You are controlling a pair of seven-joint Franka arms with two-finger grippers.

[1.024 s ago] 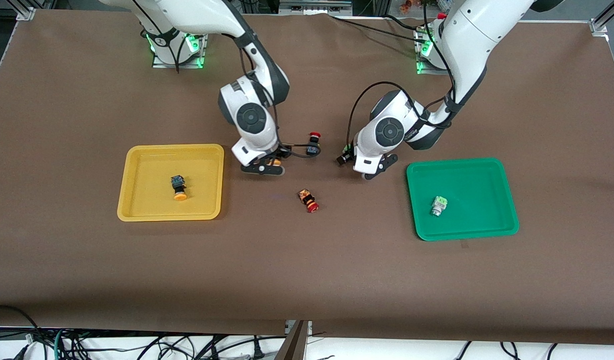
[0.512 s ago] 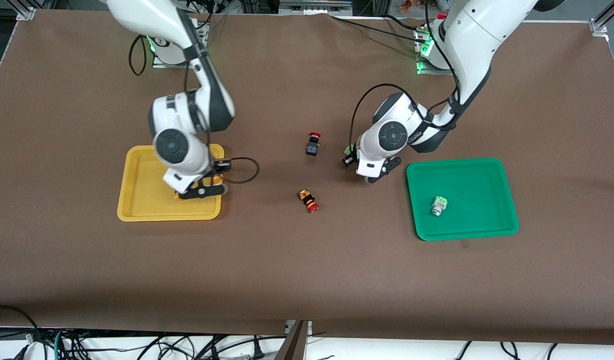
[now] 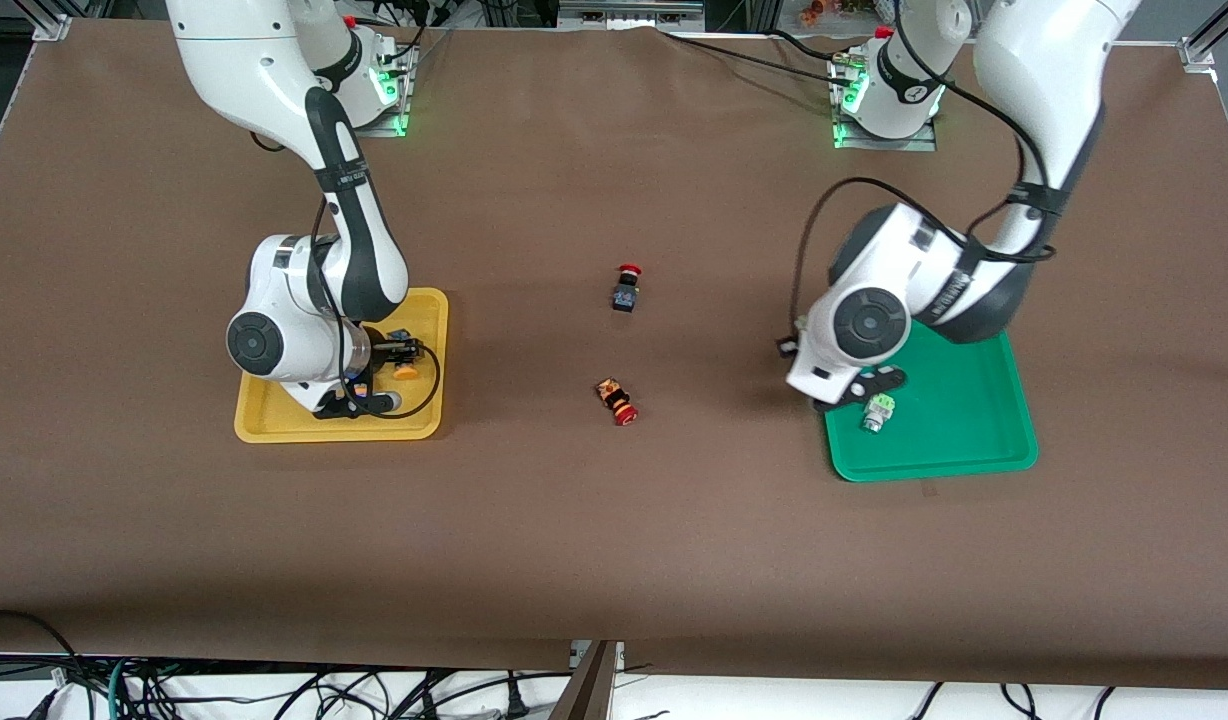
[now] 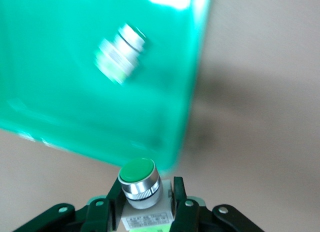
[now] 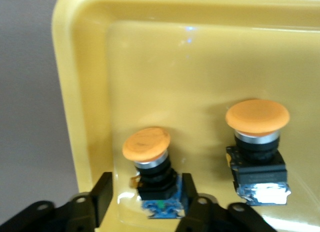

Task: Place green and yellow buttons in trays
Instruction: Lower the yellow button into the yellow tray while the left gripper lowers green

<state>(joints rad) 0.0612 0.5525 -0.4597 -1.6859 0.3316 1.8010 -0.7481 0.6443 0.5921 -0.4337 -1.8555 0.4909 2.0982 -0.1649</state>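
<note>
Brown table cover (image 3: 614,560), cables (image 3: 274,690) below.
</note>
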